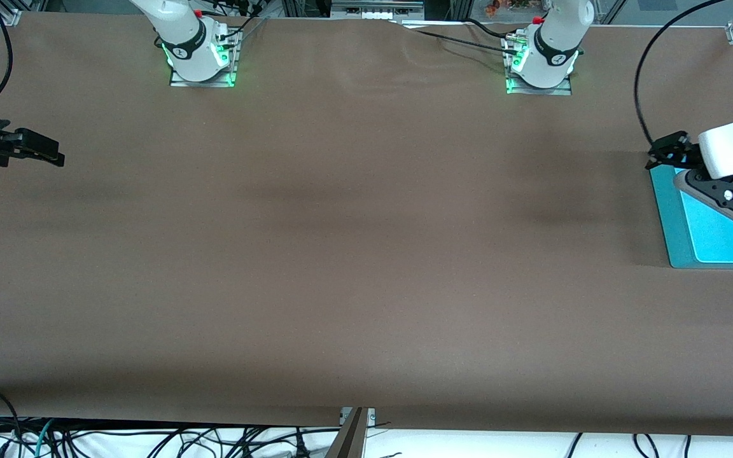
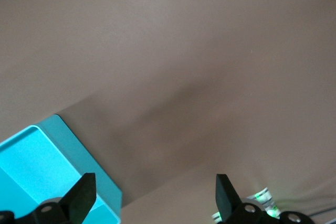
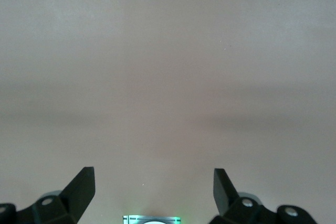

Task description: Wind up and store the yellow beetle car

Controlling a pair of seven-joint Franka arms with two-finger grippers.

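Both pairs of black fingers stood spread wide with nothing between them: the left gripper hung over the corner of the teal box at the left arm's end of the table, the right gripper over bare cloth at the right arm's end. Largest was the table, covered in matte brown fabric, smooth but faintly rippled between the two bases. Next came the box, a rectangular open bin with glossy turquoise walls. Only the left wrist view showed its rounded corner up close; the right wrist view showed plain cloth. No view showed the yellow beetle car.
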